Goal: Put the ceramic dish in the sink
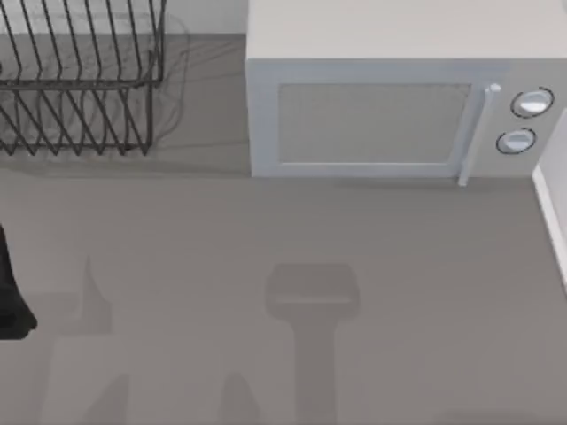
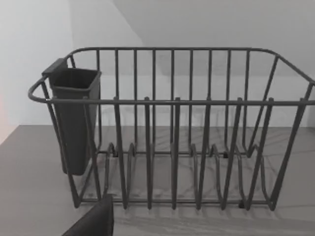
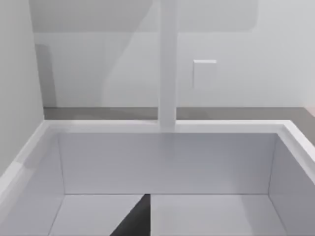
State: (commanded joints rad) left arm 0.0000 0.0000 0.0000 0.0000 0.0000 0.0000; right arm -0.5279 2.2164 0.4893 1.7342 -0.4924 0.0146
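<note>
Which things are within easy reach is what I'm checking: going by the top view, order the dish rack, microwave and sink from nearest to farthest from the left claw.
From the left claw, at the top view's left edge:
1. Dish rack, back left corner.
2. Microwave, at the back, centre to right.
3. Sink, its white rim at the right edge.

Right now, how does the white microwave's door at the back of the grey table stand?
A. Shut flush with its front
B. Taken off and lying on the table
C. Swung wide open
A: the top view shows the white microwave with its door shut flush, handle beside the two round knobs.
</note>
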